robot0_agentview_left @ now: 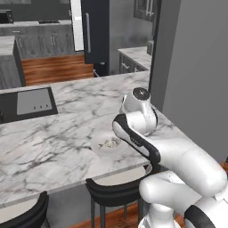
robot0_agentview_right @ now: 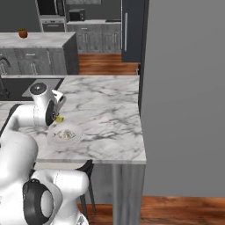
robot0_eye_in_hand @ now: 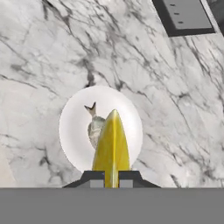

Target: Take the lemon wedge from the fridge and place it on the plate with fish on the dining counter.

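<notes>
Tool point(robot0_eye_in_hand: 112, 178) clamped on lemon wedge point(robot0_eye_in_hand: 112, 146) above plate with fish point(robot0_eye_in_hand: 72, 127), black sink point(robot0_eye_in_hand: 184, 16) beyond

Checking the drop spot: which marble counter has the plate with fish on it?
The dining counter with stools under its edge; the plate with fish sits there.

— What do I have around me besides the job itself?

— A black sink point(robot0_agentview_left: 29, 103) set flush into the marble, its grey panel point(robot0_eye_in_hand: 186, 13) showing at the upper right when I look down.

— And below the slab?

— Two black stools point(robot0_agentview_left: 113, 191), tucked in at the near edge.

— Farther off?

— Grey cabinets point(robot0_agentview_right: 94, 41) over a wood floor point(robot0_agentview_left: 55, 69), a small orange thing point(robot0_agentview_right: 23, 32) on the far counter, and a grey wall point(robot0_agentview_right: 184, 96) to my right.
</notes>
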